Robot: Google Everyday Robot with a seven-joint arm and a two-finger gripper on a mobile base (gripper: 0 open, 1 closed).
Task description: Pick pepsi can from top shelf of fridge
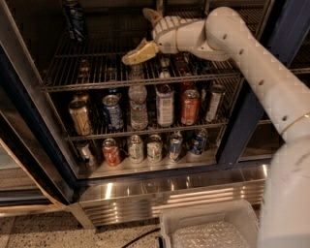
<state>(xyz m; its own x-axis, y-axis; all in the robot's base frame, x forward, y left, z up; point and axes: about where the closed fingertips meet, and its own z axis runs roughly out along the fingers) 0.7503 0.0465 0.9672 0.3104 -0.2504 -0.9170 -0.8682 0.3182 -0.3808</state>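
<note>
The pepsi can [73, 19], dark blue with white stripes, stands upright at the back left of the top shelf [97, 72], a grey wire rack inside the fridge [242, 126]. My gripper [144, 33] reaches in over the middle of this shelf on the white arm, to the right of the can and well apart from it. It is open: one tan finger [139, 52] points down-left and the other [151, 14] sticks up behind it. Nothing sits between them.
The rack below holds a water bottle [138, 104] and several upright cans, among them a red one [190, 106]. More cans line the bottom row [154, 147]. A white bin [208, 227] sits on the floor in front, beside a dark cable.
</note>
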